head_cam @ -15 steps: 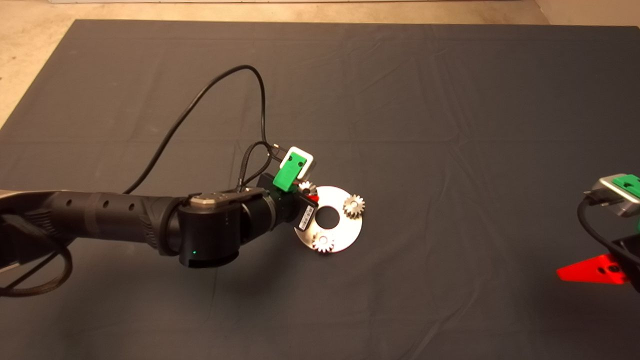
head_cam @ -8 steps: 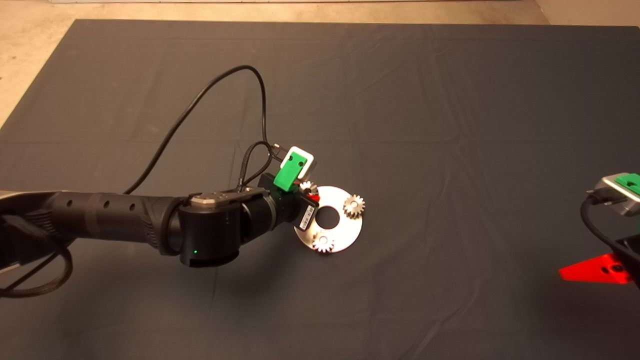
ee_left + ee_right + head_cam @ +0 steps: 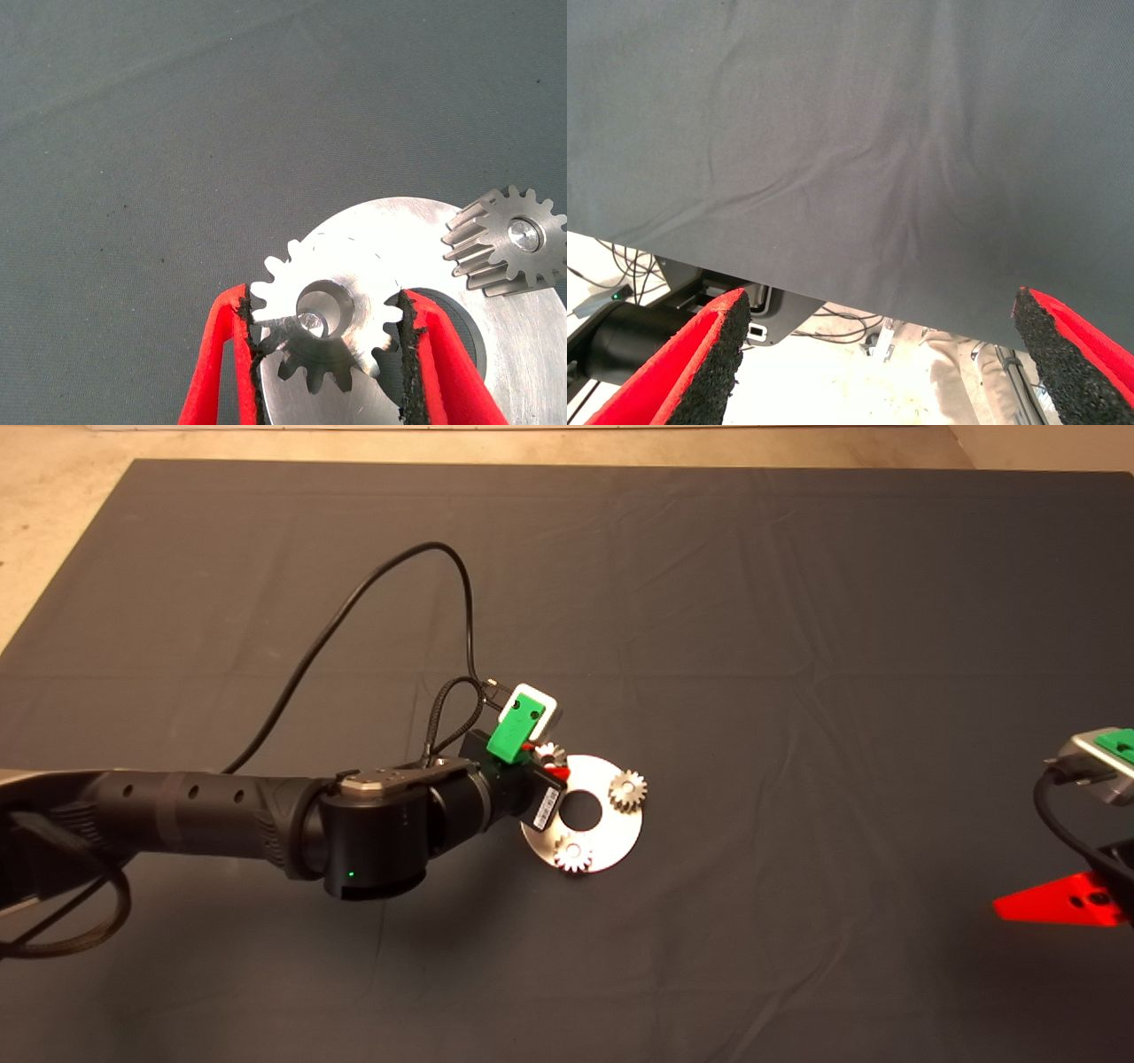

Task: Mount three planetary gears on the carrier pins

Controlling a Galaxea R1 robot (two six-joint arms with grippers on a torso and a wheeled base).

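- On the worktop's dark mat [image 3: 797,646], in the head view, the white disc [image 3: 611,828] carries two planetary gears seated on carrier pins: one at its right rim [image 3: 627,789], one at its near rim [image 3: 573,856]. The third gear [image 3: 547,755] sits at the disc's far-left edge, under the left gripper [image 3: 542,760]. I judge the task about two-thirds done, with the last gear being fitted.
- Against the earlier head pictures, the left arm has moved slightly to the right and the third gear shows a little more; both seated gears are unmoved. The right gripper [image 3: 1059,899] waits at the lower right edge.
- In the left wrist view, the jaws grip the third gear [image 3: 323,319] by its teeth; a pin tip [image 3: 310,322] shows off-centre in its bore, so it looks not fully seated. The neighbouring gear [image 3: 509,241] has its pin [image 3: 524,235] through.
- In the right wrist view, the right jaws stand wide open over bare mat, holding nothing.
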